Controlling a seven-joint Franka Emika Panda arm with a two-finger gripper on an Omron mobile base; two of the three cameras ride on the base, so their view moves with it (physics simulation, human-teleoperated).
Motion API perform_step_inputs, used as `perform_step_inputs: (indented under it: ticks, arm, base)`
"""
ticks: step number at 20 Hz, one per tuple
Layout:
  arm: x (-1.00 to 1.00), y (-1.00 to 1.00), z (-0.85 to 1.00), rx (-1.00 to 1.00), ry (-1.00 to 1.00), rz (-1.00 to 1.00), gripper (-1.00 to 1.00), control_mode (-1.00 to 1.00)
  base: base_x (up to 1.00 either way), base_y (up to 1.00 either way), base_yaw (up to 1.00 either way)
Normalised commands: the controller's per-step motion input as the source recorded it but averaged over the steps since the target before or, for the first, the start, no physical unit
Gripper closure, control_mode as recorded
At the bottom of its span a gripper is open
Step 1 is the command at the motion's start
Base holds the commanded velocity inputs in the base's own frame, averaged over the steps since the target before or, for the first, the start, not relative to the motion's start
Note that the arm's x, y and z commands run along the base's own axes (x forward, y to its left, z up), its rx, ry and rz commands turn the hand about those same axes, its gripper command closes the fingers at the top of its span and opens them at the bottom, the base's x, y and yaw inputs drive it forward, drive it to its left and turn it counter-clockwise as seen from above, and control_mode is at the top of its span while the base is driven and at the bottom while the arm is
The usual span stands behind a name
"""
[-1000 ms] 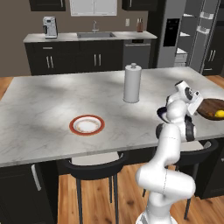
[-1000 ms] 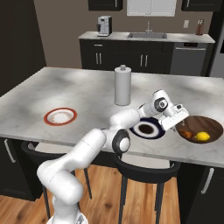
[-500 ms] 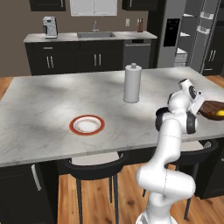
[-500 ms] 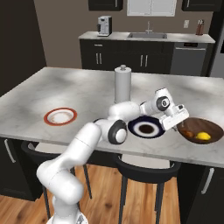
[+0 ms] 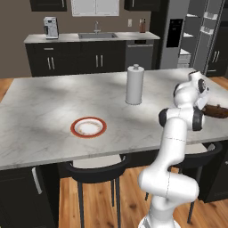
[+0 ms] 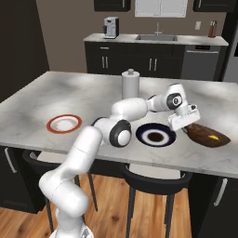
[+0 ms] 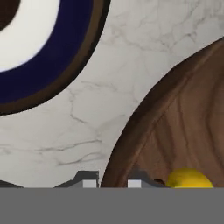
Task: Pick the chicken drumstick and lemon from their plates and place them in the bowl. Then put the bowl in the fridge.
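Observation:
The dark brown wooden bowl (image 6: 207,135) (image 5: 217,111) sits near the island's right end, with the yellow lemon (image 7: 188,178) (image 6: 214,137) inside it. My gripper (image 6: 186,124) (image 7: 112,181) is down at the bowl's near left rim. One fingertip stands outside the rim (image 7: 131,131) and one inside, shut on it. The chicken drumstick is hidden. The navy-rimmed plate (image 6: 142,135) (image 7: 65,52) lies just left of the bowl with nothing on it. The orange-rimmed plate (image 5: 75,127) (image 6: 51,124) lies bare further left. The grey fridge (image 5: 178,38) stands at the back right, its white shelves showing.
A white paper towel roll (image 5: 134,84) (image 6: 130,83) stands upright on the island behind the arm. Black stools (image 5: 95,164) are tucked under the island's near edge. A back counter holds a sink (image 5: 97,34) and a coffee machine (image 5: 50,27).
The hand has risen slightly, tipping the bowl up by its rim. Its jaws have closed in from wide apart to shut on the rim.

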Motion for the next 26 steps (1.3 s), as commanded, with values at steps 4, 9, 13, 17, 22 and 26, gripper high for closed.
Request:
perform_step_inputs:
  ticks: [4, 9, 13, 17, 22, 26]
  arm:
    - [-0.29, 0.33, 0.35, 0.00, -0.16, 0.00, 1.00, -1.00]
    - [-0.41, 0.36, 0.26, 0.00, -0.26, 0.00, 1.00, -1.00]
    - [-0.39, 0.34, 0.25, -0.01, -0.38, 0.00, 1.00, -1.00]
    - [-0.35, 0.36, 0.28, -0.18, -0.38, 0.00, 1.00, -1.00]
    - [-0.24, 0.49, 0.38, -0.31, -0.25, 0.00, 1.00, -1.00]
    - [-0.25, 0.43, 0.38, -0.32, -0.06, 0.00, 1.00, -1.00]
  base:
    - [0.00, 0.00, 0.00]
    - [0.00, 0.00, 0.00]
    - [0.00, 0.00, 0.00]
    - [0.00, 0.00, 0.00]
    - [0.00, 0.00, 0.00]
    - [0.00, 0.00, 0.00]
